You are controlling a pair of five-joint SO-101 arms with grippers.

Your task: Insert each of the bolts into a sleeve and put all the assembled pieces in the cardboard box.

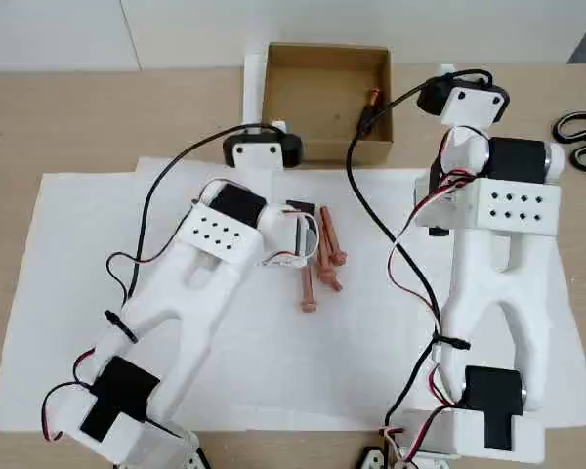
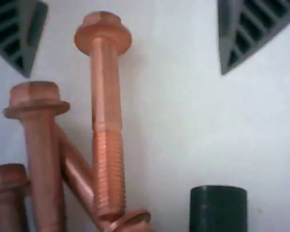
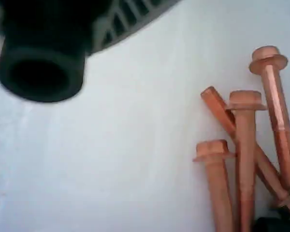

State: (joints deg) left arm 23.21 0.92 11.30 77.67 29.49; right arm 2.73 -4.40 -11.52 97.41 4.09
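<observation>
Early stage: four bolts (image 1: 320, 256) lie loose, another is already sleeved.
The left claw (image 2: 125, 58) hangs open above the bolts on the white sheet (image 1: 98, 293). The right claw (image 3: 48, 34) grips a black sleeve (image 3: 38, 67). The cardboard box (image 1: 342, 151) holds the sleeved bolt.

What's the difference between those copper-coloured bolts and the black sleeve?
Colour: the bolts are copper-coloured, the sleeve is black. Shape: each bolt is a long, slim shaft with a flanged head and threaded end; the sleeve is a short hollow tube. Grouping: the bolts lie bunched, some crossing; the sleeve is apart from them. Both show against the white sheet.
</observation>
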